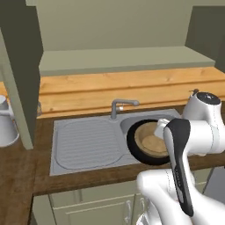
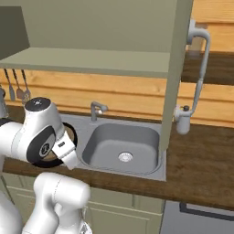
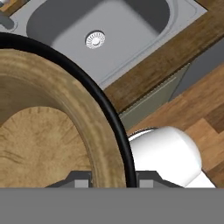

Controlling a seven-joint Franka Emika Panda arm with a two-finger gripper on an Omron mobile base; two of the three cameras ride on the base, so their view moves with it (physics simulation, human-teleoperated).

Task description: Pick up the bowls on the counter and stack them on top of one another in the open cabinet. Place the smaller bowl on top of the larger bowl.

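My gripper [image 3: 113,180] is shut on the rim of the larger bowl [image 1: 148,143], which is black outside and tan wood inside. The bowl hangs tilted above the sink basin [image 1: 132,123], in front of my forearm. In the hand view its black edge [image 3: 114,118] and wide tan rim run up between the fingertips [image 3: 81,179]. From the right only a sliver of the bowl [image 2: 71,133] shows behind the arm. I cannot tell whether the tan part is the smaller bowl nested inside it. The open cabinet's pale shelf [image 1: 123,59] is bare above the counter [image 1: 17,176].
The steel sink [image 2: 119,141] with its faucet [image 1: 119,105] and drainboard [image 1: 85,140] lies below. An open cabinet door [image 1: 22,74] hangs at the left, another door [image 2: 176,68] at the right. A white jug [image 1: 6,125] and a white dispenser [image 2: 183,121] stand on the counter.
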